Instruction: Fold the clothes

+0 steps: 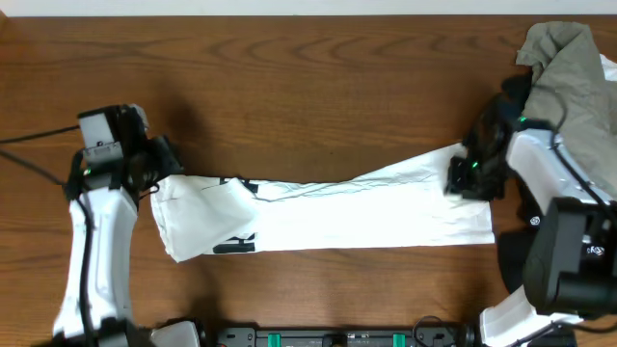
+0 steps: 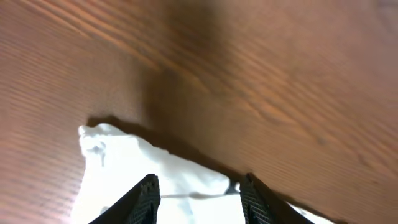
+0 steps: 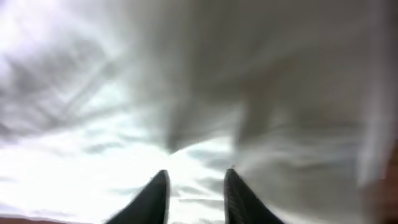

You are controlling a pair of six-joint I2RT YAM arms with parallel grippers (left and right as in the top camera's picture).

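White cotton, the T-shirt (image 1: 337, 217) lies as a long narrow band across the middle of the wooden table (image 1: 289, 77). Its printed end is by the left gripper (image 2: 199, 190) and its other end is under the right gripper (image 3: 196, 180), close to a heaped grey-green garment (image 1: 569, 77). Both grippers stand with fingers parted over the cloth, clamping nothing I can see; the shirt looks light, limp and apt to bunch, so I would pinch through all layers at a short end's corners.
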